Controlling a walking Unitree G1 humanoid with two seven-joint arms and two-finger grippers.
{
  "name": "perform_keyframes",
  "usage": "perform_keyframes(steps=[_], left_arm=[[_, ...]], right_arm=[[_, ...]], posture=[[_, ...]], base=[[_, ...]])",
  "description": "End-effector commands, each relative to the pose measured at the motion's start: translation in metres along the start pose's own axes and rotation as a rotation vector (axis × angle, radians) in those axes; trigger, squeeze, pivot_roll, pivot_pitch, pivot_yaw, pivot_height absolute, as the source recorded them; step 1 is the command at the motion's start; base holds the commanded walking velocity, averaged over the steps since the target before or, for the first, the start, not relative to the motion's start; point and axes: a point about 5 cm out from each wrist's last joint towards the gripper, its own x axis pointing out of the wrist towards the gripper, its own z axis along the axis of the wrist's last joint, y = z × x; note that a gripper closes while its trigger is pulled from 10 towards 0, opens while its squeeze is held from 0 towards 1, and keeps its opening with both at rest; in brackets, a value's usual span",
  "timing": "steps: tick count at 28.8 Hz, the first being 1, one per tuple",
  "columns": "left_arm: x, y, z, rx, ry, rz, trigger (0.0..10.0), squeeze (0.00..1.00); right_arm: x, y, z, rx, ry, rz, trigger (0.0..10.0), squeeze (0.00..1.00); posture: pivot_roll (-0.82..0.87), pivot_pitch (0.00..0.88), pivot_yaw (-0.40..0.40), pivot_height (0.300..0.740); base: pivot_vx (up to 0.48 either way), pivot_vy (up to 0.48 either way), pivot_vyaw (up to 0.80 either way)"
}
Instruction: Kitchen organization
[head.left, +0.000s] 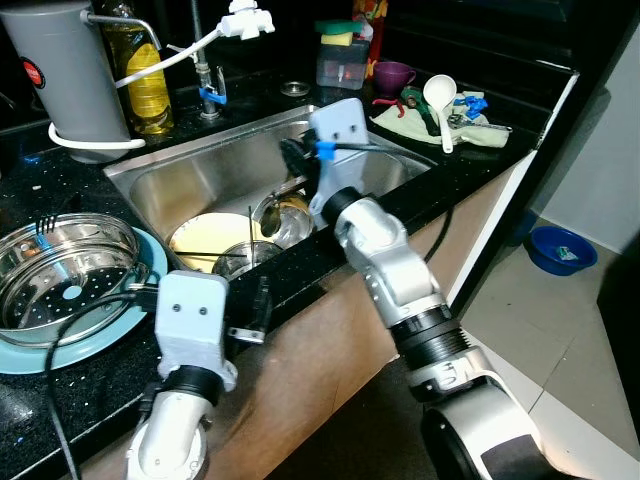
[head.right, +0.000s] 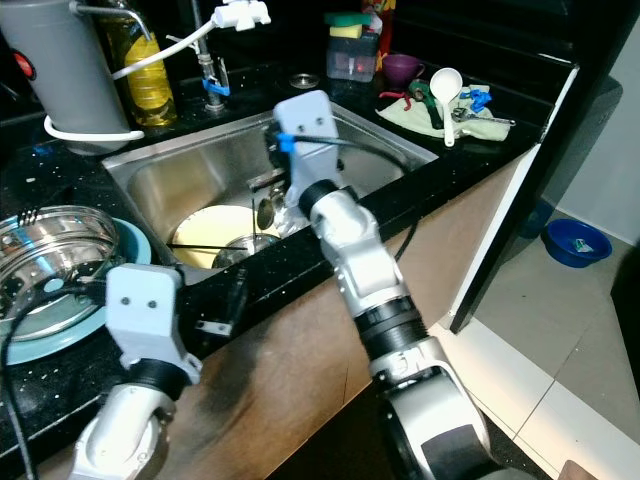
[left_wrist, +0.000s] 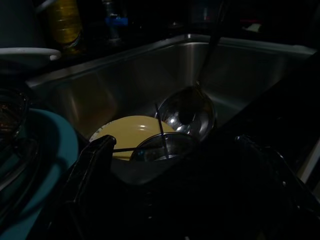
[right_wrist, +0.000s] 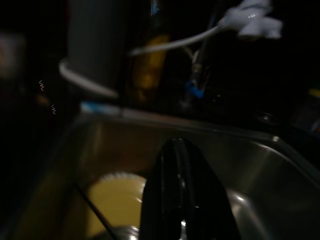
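The robot stands at a black counter (head.left: 470, 165) with a shiny steel sink (head.left: 200, 180) set into it. Its right arm reaches over the front edge and out above the sink. The right gripper (head.left: 296, 160) is raised above the basin, and its 2 black fingers (right_wrist: 180, 195) are pressed together around the thin dark handle of a metal ladle (head.left: 283, 218). The ladle's round bowl hangs from the gripper, just beside a yellow plate (head.left: 205, 240) lying flat on the bottom of the sink. A small steel bowl (head.left: 245, 258) sits on the plate's edge, with thin sticks poking across it.

The left gripper (head.left: 262, 305) waits at the front edge of the counter, just outside the sink. Its fingers (left_wrist: 92, 160) are spread wide apart and hold nothing.

On the counter by the robot's left side, a steel steamer pot (head.left: 65, 270) with holes sits on a blue plate (head.left: 150, 255). Behind the sink stand a grey jug (head.left: 65, 80), a bottle of yellow oil (head.left: 148, 85) and a tap (head.left: 207, 75) with a white hose. Farther along the counter, a white spoon (head.left: 441, 95) lies on a pale cloth (head.left: 400, 125) near a purple cup (head.left: 393, 74). A blue bowl (head.left: 561, 249) sits on the tiled floor.
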Motion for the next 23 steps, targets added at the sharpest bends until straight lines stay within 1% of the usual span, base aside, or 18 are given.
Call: perform_keyframes(steps=[1,2,3,5,6,7,8,9,10,11,12,14,16,18,19,21,22,23], left_arm=[[0.001,0.001,-0.006,0.023,0.035,0.010,10.0,0.00],[0.001,0.001,-0.006,0.023,0.035,0.010,10.0,0.00],[0.001,0.000,-0.006,0.023,0.034,0.009,10.0,0.00],[0.000,-0.001,-0.006,0.023,0.032,0.010,10.0,0.00],[0.000,-0.001,-0.006,0.023,0.032,0.010,10.0,0.00],[0.000,-0.002,-0.005,0.023,0.031,0.011,10.0,0.00],[0.000,-0.002,-0.005,0.015,0.026,0.009,10.0,0.00],[0.001,-0.003,-0.003,0.004,0.018,0.006,10.0,0.00],[0.001,-0.003,-0.003,0.001,0.016,0.005,10.0,0.00],[0.001,-0.004,-0.002,-0.003,0.012,-0.001,10.0,0.00],[0.002,-0.005,-0.001,-0.009,0.006,-0.008,10.0,0.00],[0.004,-0.007,0.000,-0.016,-0.001,-0.016,10.0,0.00],[0.004,-0.006,0.000,-0.016,-0.002,-0.015,10.0,0.00],[0.004,-0.006,0.000,-0.015,-0.002,-0.013,10.0,0.00],[0.005,-0.006,0.000,-0.018,0.000,-0.010,10.0,0.00],[0.005,-0.005,-0.002,-0.027,0.006,-0.004,10.0,0.00],[0.005,-0.004,-0.003,-0.030,0.009,-0.002,10.0,0.00],[0.004,-0.004,-0.003,-0.029,0.011,-0.004,10.0,0.00]], right_arm=[[0.003,0.010,-0.008,-0.153,0.045,0.036,10.0,0.03],[0.003,0.010,-0.008,-0.153,0.045,0.036,10.0,0.03],[0.003,0.012,-0.013,-0.205,0.068,0.048,10.0,1.00],[0.002,0.013,-0.020,-0.245,0.103,0.055,10.0,1.00],[0.002,0.013,-0.020,-0.245,0.103,0.055,10.0,1.00],[0.001,0.010,-0.021,-0.211,0.105,0.030,10.0,1.00],[0.000,0.003,-0.019,-0.112,0.089,-0.017,10.0,1.00],[-0.003,-0.006,-0.017,0.026,0.057,-0.073,10.0,1.00],[-0.003,-0.008,-0.016,0.061,0.048,-0.084,10.0,1.00],[-0.004,-0.013,-0.014,0.139,0.027,-0.099,10.0,0.48],[-0.007,-0.022,-0.010,0.237,-0.022,-0.133,10.0,0.00],[-0.012,-0.039,-0.009,0.354,-0.073,-0.199,10.0,0.00],[-0.015,-0.047,-0.013,0.370,-0.059,-0.225,10.0,0.00],[-0.016,-0.049,-0.014,0.367,-0.047,-0.228,10.0,0.00],[-0.019,-0.047,-0.013,0.425,-0.069,-0.159,10.0,0.00],[-0.024,-0.047,-0.007,0.495,-0.147,-0.073,10.0,0.00],[-0.026,-0.048,-0.005,0.513,-0.173,-0.057,10.0,0.00],[-0.027,-0.050,-0.004,0.502,-0.175,-0.064,10.0,0.00]], posture=[[0.12,0.000,-0.058,0.740],[0.12,0.000,-0.058,0.740],[0.12,0.000,-0.059,0.740],[0.12,0.000,-0.061,0.740],[0.12,0.000,-0.061,0.740],[0.12,0.000,-0.061,0.740],[0.12,0.000,-0.060,0.740],[0.12,0.000,-0.058,0.740],[0.12,0.000,-0.058,0.740],[0.12,0.000,-0.058,0.740],[0.11,0.000,-0.055,0.740],[0.11,0.000,-0.053,0.740],[0.11,0.000,-0.049,0.740],[0.11,0.000,-0.049,0.740],[0.10,0.000,-0.046,0.740],[0.11,0.000,-0.047,0.740],[0.10,0.000,-0.046,0.740],[0.10,0.000,-0.046,0.740]], base=[[0.000,0.000,0.00],[0.000,0.000,0.00],[0.000,0.000,0.00],[0.000,0.000,0.00],[0.000,0.000,0.00],[0.000,0.000,0.00],[0.000,0.000,0.00],[0.000,0.000,0.00],[0.000,0.000,0.00],[0.000,0.000,0.00],[0.000,0.000,0.00],[0.000,0.000,0.00],[0.000,0.000,0.00],[0.000,0.000,0.00],[0.000,0.000,0.00],[0.000,0.000,0.00],[0.000,0.000,0.00],[0.000,0.000,0.79]])
